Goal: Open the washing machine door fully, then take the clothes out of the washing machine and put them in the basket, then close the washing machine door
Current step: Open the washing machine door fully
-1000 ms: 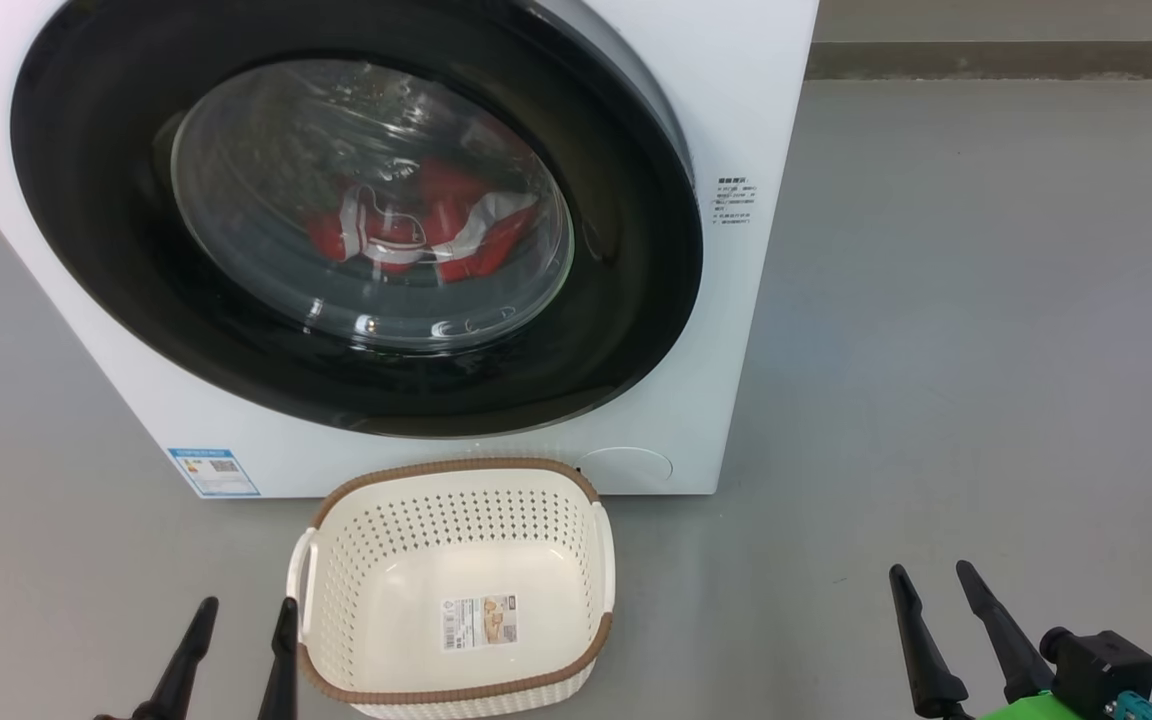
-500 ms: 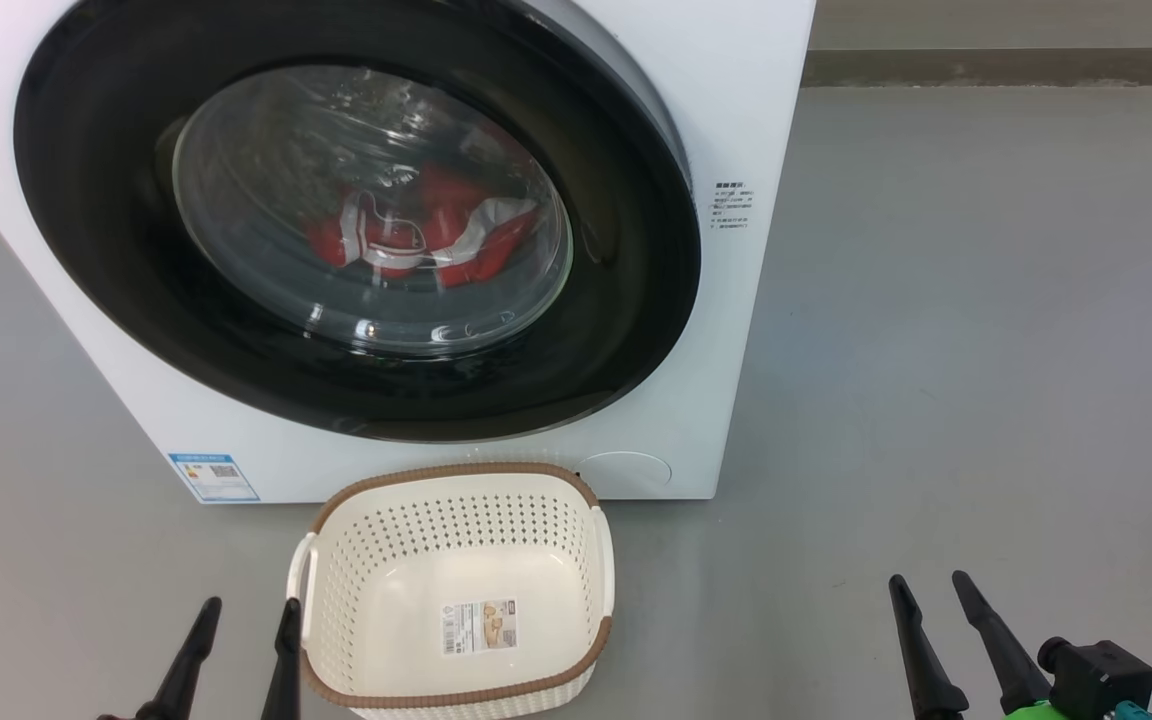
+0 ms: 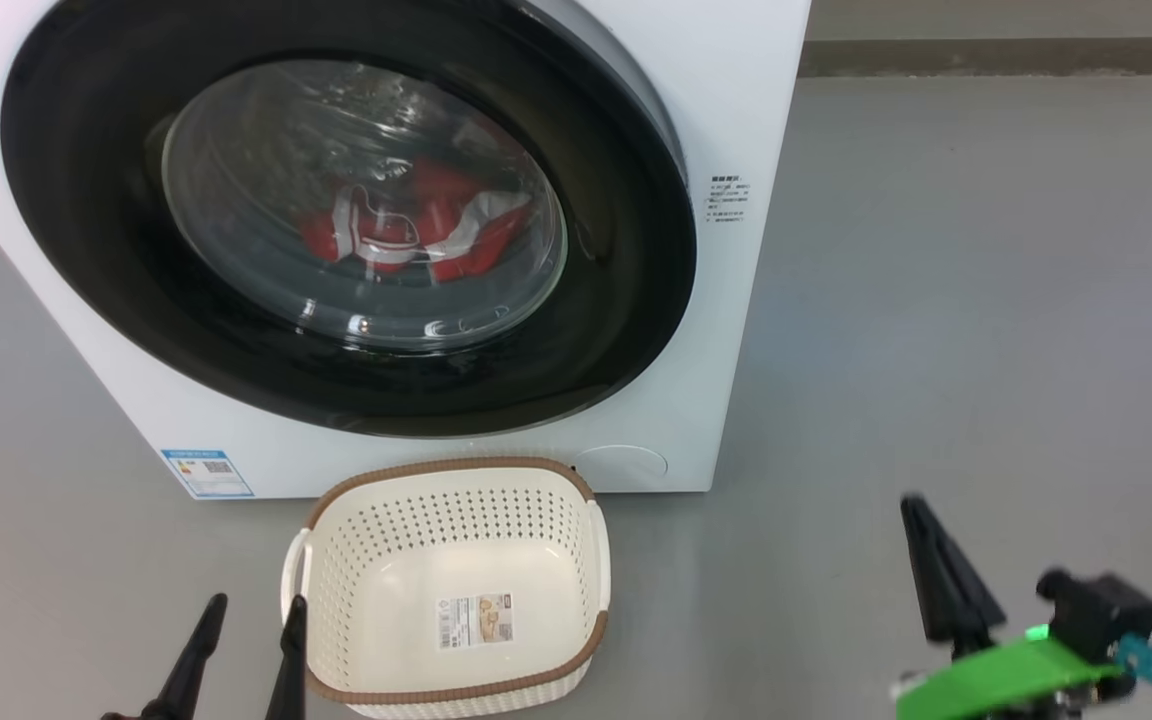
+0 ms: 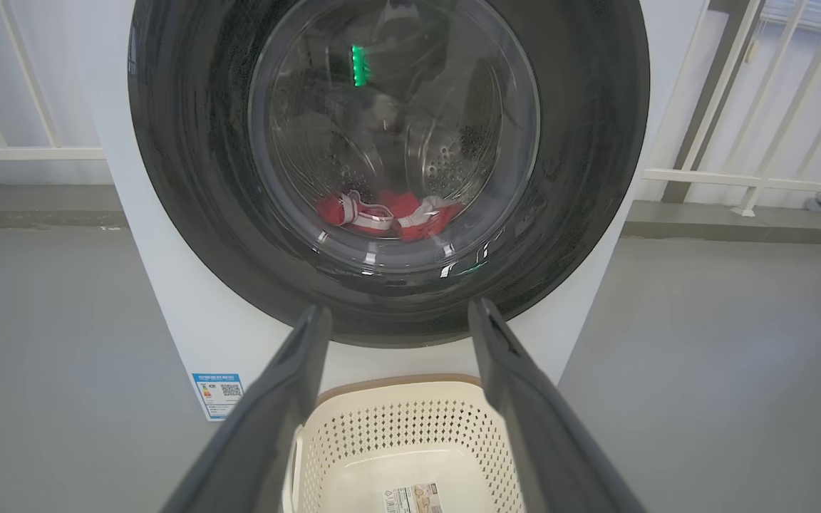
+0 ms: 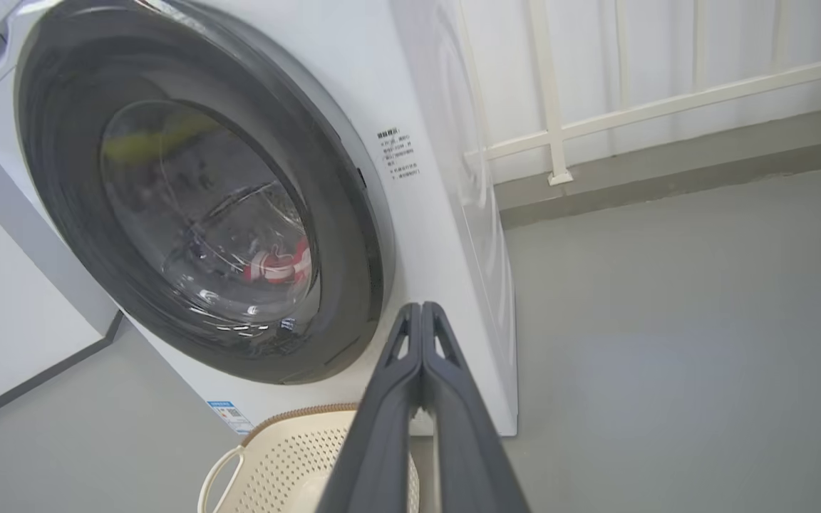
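Head view: the washing machine [image 3: 746, 90] stands on the grey floor [image 3: 986, 300] with the washing machine door [image 3: 636, 320] closed flat against its front. The clothes [image 3: 416, 235] lie behind the glass, inside the drum. The basket [image 3: 451, 468] sits on the floor just in front of the machine's lower edge, with the sticker [image 3: 476, 620] on its bottom in plain sight. At the lower left, the left fingers [image 3: 288, 660] stand wide apart and grip nothing. The inner one is close beside the basket's left handle, and contact cannot be judged. At the lower right, the right fingers [image 3: 941, 575] are pressed together into one dark blade and hold nothing. They hang over bare floor, well apart from the machine and the basket.

Left wrist view: both fingers rise spread to full width with empty space between them. The basket's far rim shows in that gap, and the door's black rim and the red clothes show above it.

Right wrist view: the two fingers meet along their length, tips closed on each other with nothing clamped. They point towards the machine's lower right corner. The basket's rim shows to their left, and the shut door shows further up.
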You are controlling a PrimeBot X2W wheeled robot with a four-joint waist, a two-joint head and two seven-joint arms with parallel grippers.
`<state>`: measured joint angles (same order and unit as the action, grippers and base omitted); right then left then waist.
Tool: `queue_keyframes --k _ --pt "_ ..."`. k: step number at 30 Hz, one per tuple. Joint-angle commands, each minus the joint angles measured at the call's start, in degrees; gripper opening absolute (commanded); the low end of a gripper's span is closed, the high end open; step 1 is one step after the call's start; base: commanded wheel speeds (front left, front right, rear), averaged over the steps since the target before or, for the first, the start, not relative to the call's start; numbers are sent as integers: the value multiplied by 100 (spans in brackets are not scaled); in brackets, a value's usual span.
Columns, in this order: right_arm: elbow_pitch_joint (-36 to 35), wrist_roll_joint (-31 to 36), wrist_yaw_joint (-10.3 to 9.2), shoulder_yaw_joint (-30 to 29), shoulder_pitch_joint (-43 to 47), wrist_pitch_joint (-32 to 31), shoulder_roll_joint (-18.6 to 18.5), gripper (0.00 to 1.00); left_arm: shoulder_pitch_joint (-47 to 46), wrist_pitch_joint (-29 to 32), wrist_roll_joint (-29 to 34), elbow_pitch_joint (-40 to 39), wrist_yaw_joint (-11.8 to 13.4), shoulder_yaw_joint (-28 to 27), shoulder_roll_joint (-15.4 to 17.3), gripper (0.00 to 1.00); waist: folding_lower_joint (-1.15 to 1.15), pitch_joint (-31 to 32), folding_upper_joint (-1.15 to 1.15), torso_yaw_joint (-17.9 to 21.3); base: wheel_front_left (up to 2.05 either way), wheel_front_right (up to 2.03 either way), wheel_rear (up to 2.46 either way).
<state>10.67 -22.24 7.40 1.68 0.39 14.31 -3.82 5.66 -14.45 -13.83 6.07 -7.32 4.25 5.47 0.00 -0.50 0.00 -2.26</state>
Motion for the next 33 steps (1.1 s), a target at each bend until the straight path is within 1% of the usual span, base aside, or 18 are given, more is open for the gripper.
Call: queue_keyframes --k 1,7,14,15,19,21,26,29,33 --pt "-259 -167 9 210 -533 69 -29 0 -150 -55 55 -189 -17 -137 105 100 0 -72 0 51 0 0 0" --pt "-406 -645 9 137 -1518 69 -31 0 -315 -55 38 -257 -17 -99 134 100 0 -273 0 79 0 0 0" --pt "-421 -745 9 33 -2759 69 -106 0 -571 -55 -71 -393 -17 19 261 100 0 -598 0 -37 0 0 0" --pt "-421 -745 9 33 -2759 69 -106 0 -571 -55 -71 -393 -17 19 261 100 0 -598 0 -37 0 0 0" --pt "-314 -892 9 1 -3378 69 -132 0 -690 -55 -141 -417 -17 62 321 100 0 -769 0 -132 0 0 0" --pt "-141 -1005 9 36 -3663 69 -186 0 -751 -55 -175 -416 -17 85 346 100 0 -837 0 -177 0 0 0" --pt "496 -1649 9 236 -4357 69 -390 0 -893 -55 -250 -396 -17 149 399 100 0 -981 0 -286 0 0 0" --pt "979 -2199 9 504 -4735 32 -542 0 -944 -55 -283 -380 -17 164 413 100 0 -1035 0 -331 0 0 0" --pt "1539 -3067 9 863 -5184 -378 -759 0 -999 -55 -316 -358 -17 207 434 100 0 -1113 0 -380 0 0 0"
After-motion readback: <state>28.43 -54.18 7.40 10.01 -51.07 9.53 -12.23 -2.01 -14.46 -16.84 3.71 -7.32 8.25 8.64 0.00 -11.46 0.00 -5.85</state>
